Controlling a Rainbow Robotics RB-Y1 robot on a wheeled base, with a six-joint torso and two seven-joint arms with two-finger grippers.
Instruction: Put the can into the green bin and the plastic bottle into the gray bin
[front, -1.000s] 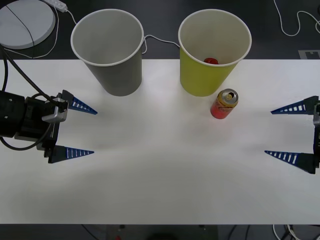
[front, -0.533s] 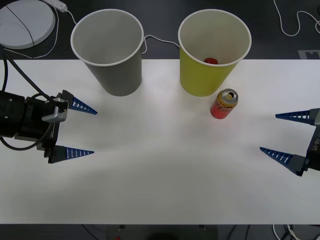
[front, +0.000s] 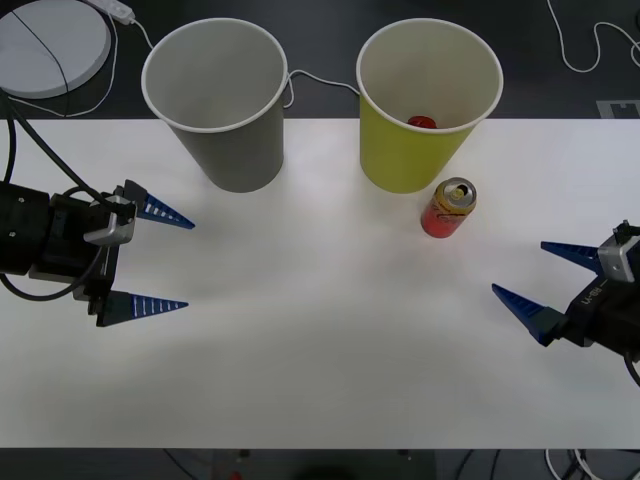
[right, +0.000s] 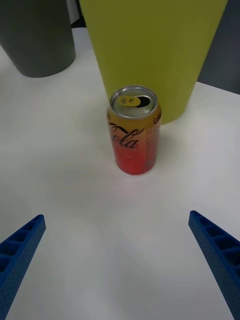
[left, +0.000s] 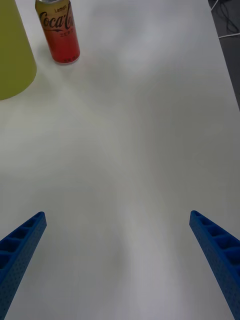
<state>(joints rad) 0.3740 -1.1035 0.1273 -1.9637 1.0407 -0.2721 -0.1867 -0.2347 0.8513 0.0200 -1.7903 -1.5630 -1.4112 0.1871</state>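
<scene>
Since the earlier frames the right gripper (front: 545, 285) has swung in from the table's right edge and turned, so its fingers now point up and leftward toward the can (front: 448, 208). The left gripper (front: 155, 260) has not shifted; it rests near the left edge.

Both grippers are spread wide and hold nothing. The right one's blue fingers (right: 215, 250) sit at the two corners of its wrist view with bare table (front: 320, 350) between them.

The can stands upright on the table, its long axis vertical, opened top up. It is just beside the base of the green bin (front: 425, 105), on that bin's front right side; whether they touch cannot be told. The gray bin (front: 218, 100) stands well apart to the left. A small red item (front: 422, 123) lies inside the green bin. No plastic bottle was observed.

Key relation: in the right wrist view the can (right: 134, 137) lies straight ahead of the right gripper, roughly centred between the finger lines, with open table in between. The right gripper is clearly the nearer; the left is well across the table.

Judgement: the can step is at approach stage, grasp not yet made. The green bin close behind the can limits clearance for the fingers.
</scene>
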